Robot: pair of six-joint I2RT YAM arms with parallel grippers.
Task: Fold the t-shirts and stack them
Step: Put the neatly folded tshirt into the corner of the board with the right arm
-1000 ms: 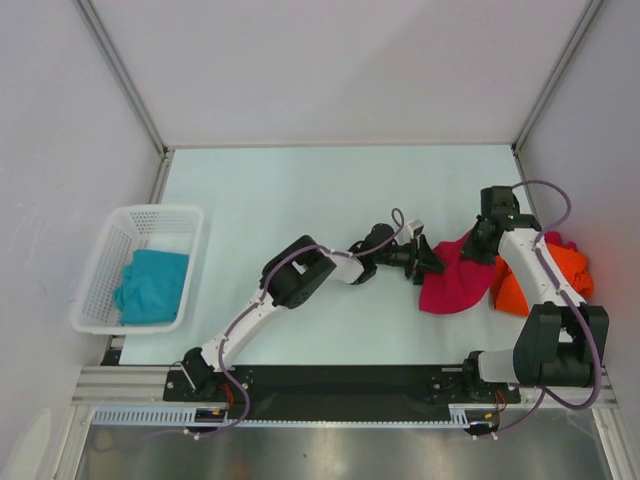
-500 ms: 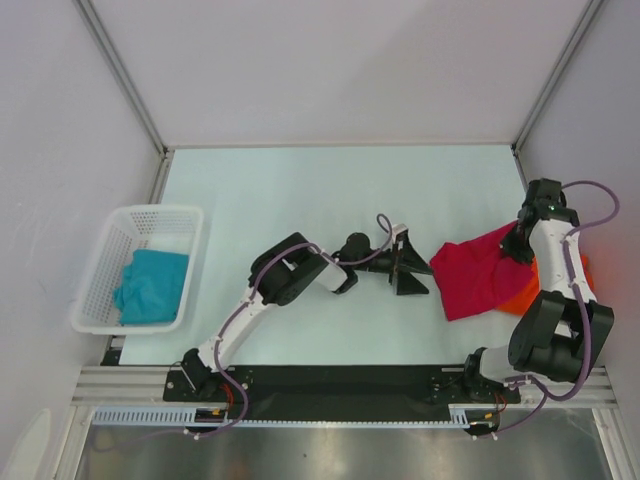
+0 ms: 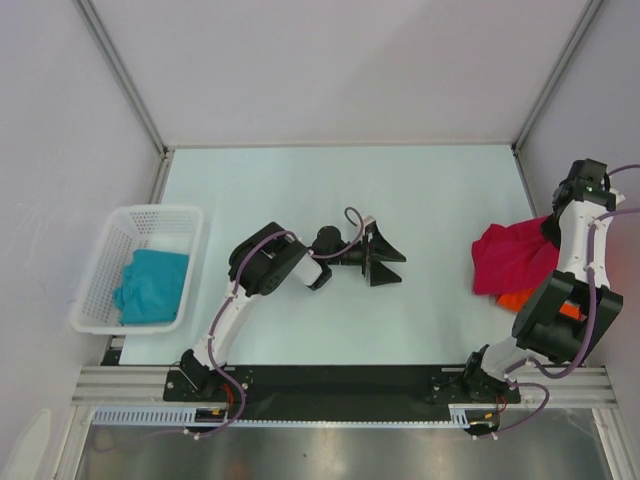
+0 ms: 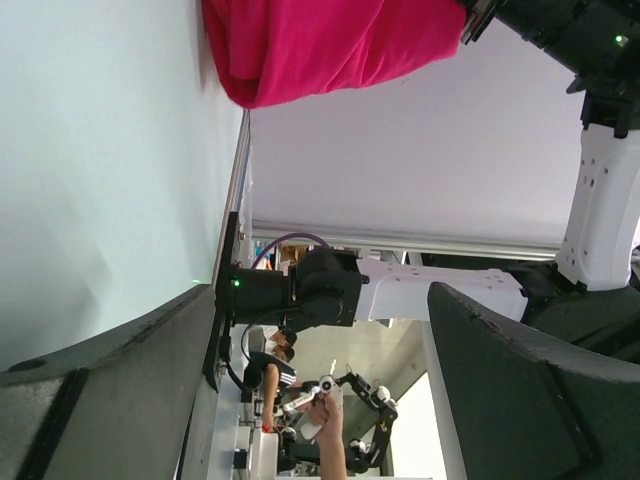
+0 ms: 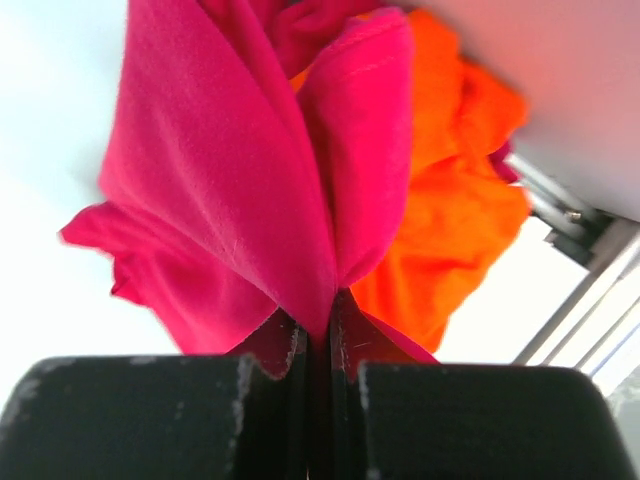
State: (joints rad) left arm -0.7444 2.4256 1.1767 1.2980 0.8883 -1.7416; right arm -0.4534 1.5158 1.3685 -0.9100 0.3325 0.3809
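My right gripper is shut on a fold of the crimson-pink t-shirt, which hangs bunched from it. The orange t-shirt lies behind and below. From above, the crimson-pink t-shirt sits at the table's right edge under my right gripper, with a strip of the orange t-shirt showing beneath. My left gripper lies low at mid-table, open and empty, pointing right; its view shows the crimson-pink t-shirt far ahead between wide fingers. The teal t-shirt lies in the basket.
A white mesh basket stands at the table's left edge. White walls enclose the table on the left, back and right. My right arm reaches along the right wall. A black rail runs along the near edge.
My left gripper opened, let go of the crimson-pink t-shirt and drew back to the left. My right gripper pulled that t-shirt to the right, over the orange one.
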